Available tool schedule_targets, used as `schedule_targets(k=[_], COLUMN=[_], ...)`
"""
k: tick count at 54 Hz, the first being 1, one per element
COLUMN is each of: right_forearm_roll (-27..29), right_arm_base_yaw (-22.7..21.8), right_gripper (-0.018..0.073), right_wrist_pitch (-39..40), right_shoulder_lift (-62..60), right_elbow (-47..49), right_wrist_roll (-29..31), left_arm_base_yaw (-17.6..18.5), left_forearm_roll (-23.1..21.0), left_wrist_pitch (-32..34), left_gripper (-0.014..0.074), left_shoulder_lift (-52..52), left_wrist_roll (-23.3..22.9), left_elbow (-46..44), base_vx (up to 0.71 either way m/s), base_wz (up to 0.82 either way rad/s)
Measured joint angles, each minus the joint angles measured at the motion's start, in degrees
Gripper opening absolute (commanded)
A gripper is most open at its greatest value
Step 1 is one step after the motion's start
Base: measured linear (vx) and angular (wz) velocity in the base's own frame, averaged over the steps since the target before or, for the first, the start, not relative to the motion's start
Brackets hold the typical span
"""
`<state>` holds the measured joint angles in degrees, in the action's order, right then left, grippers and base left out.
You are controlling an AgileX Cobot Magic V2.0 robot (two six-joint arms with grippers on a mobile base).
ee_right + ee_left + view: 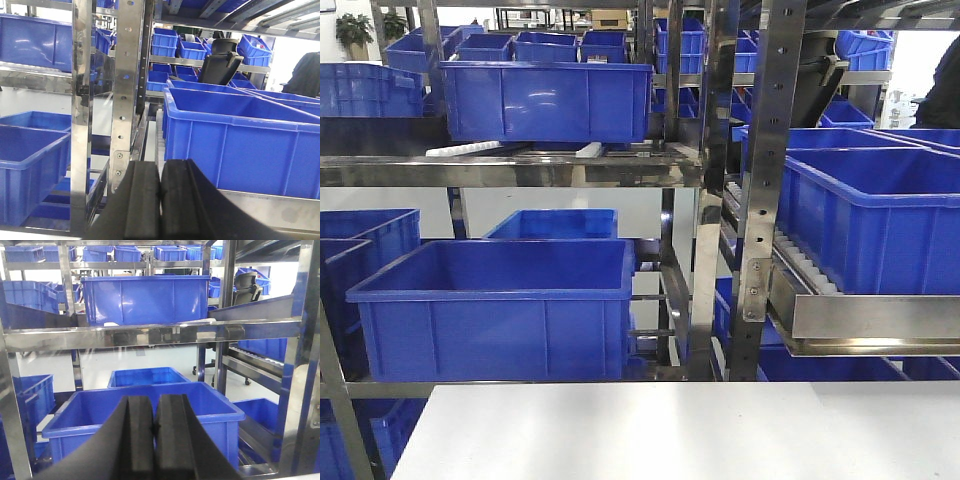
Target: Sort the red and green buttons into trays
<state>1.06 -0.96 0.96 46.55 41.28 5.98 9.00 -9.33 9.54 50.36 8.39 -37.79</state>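
Neither the red and green buttons nor the trays appear in any view, so where they lie cannot be told. The bare strip of white worktop (620,430) in front of and below the large blue crate (495,305) carries nothing visible. The left gripper (156,405) points at that crate with its jaws pressed together and nothing between them. The right gripper (161,172), aimed at the steel rack upright (127,90) to the right of the crate, is likewise closed on nothing. Buttons of this kind are probably light, rigid and smooth-capped, likely to skid or tip if nudged. The safer hold would be across the flat sides of the body, below the cap.
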Motion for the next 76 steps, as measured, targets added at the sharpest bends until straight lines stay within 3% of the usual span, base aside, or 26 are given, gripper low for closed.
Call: schedule_targets(k=[10, 18, 26, 32, 46, 55, 64, 76], right_forearm_roll=[0.00, 0.00, 0.99, 1.09, -1.06, -1.52, -1.71, -1.75], right_arm_base_yaw=[0.00, 0.00, 0.00, 0.00, 0.00, 0.00, 0.00, 0.00], right_gripper=[0.0615, 0.0726, 0.0716, 0.0681, 0.0580, 0.0553, 0.0552, 0.0552], right_wrist_pitch=[0.16, 2.44, 5.76, 14.38, 35.95, 55.93, 63.11, 63.93], right_shoulder_lift=[0.09, 0.77, 0.99, 3.19, 18.11, 36.11, 54.73, 63.67], right_elbow=[0.00, 0.00, -0.06, -3.47, -27.97, -38.33, -36.24, -28.10], right_wrist_roll=[0.00, 0.00, -1.36, -1.91, -5.18, -6.65, -7.13, -7.14], left_arm_base_yaw=[0.00, 0.00, 0.00, 0.00, 0.00, 0.00, 0.00, 0.00], left_forearm_roll=[0.36, 0.40, 0.40, 0.40, 0.40, 0.40, 0.40, 0.40], left_wrist_pitch=[0.00, 0.00, 0.00, 0.00, 0.00, 0.00, 0.00, 0.00], left_gripper=[0.0463, 0.0509, 0.0507, 0.0507, 0.0507, 0.0507, 0.0507, 0.0507], left_shoulder_lift=[0.00, 0.00, 0.00, 0.00, 0.00, 0.00, 0.00, 0.00], left_wrist_roll=[0.00, 0.01, 0.01, 0.01, 0.01, 0.01, 0.01, 0.01], left_elbow=[0.00, 0.00, 0.00, -0.06, -0.06, -0.06, -0.06, -0.06], base_vx=[0.00, 0.00, 0.00, 0.00, 0.00, 0.00, 0.00, 0.00], base_wz=[0.00, 0.00, 0.00, 0.00, 0.00, 0.00, 0.00, 0.00])
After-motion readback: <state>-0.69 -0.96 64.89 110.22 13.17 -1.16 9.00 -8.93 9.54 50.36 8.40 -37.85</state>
